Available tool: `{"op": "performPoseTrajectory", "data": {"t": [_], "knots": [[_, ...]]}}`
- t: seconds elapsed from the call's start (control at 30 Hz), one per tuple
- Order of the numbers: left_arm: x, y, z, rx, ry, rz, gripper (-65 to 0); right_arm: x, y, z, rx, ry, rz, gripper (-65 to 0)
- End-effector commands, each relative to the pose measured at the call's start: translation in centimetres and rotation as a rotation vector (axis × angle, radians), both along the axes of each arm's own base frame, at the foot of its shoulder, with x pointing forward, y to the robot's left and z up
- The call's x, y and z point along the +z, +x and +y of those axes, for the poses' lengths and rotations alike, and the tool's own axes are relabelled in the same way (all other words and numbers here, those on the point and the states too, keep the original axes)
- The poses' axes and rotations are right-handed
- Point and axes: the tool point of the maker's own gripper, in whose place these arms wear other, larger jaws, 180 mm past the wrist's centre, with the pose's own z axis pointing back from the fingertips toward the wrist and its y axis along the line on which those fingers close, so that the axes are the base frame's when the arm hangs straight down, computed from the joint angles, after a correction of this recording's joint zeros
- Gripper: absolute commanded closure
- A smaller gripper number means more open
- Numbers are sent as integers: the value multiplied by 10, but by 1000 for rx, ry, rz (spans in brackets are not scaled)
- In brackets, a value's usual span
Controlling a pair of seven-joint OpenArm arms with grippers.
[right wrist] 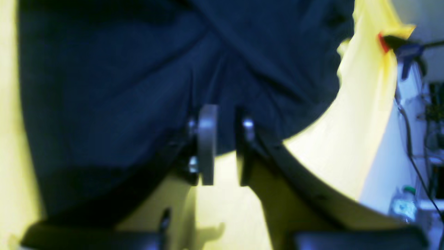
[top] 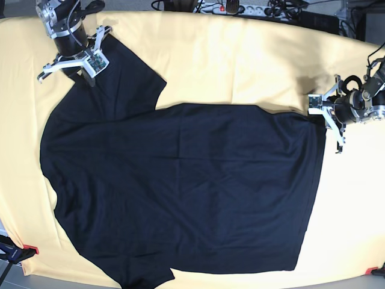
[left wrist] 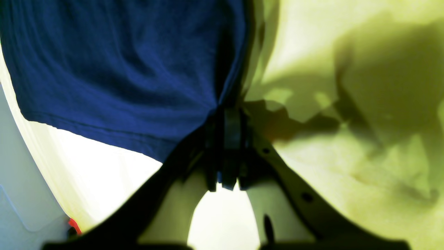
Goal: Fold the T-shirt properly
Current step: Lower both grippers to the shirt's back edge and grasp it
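The black T-shirt [top: 180, 192] lies spread flat on the yellow table cloth [top: 240, 54], sleeves toward the left and hem toward the right. My left gripper [top: 328, 120] sits at the hem's far corner. In the left wrist view its fingers [left wrist: 227, 113] are pressed together with the edge of the T-shirt [left wrist: 121, 80] pinched between them. My right gripper [top: 78, 67] is at the far sleeve. In the right wrist view it [right wrist: 224, 114] stands with a gap between the fingers, the sleeve of the T-shirt [right wrist: 121, 86] lying at the tips.
Red clamps [top: 30, 249] pin the yellow cloth at its corners, one showing in each wrist view [left wrist: 73, 225] [right wrist: 381, 41]. A power strip and cables [top: 240, 9] run along the back edge. A bottle [right wrist: 402, 206] stands off the table.
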Motion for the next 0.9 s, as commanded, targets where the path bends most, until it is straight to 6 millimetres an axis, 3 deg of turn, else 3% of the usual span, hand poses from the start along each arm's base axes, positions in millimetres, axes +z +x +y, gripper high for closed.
{"op": "performPoseTrajectory", "data": {"t": [0.0, 0.13, 0.27, 0.33, 0.67, 0.87], "knots": [[12, 8, 5, 1, 3, -34, 0, 4, 9, -5, 1, -16, -35, -155], [13, 8, 4, 28, -17, -23, 0, -18, 18, -13, -17, 10, 21, -170], [13, 8, 4, 29, -21, -22, 0, -34, 22, -10, -12, 75, 90, -294], [13, 8, 4, 29, -21, -22, 0, -40, 19, -6, -6, 102, 124, -322], [13, 8, 4, 29, -21, -22, 0, -42, 19, -11, -19, 88, 127, -321], [13, 8, 4, 29, -21, -22, 0, -67, 27, -37, -78, 41, 169, -321]]}}
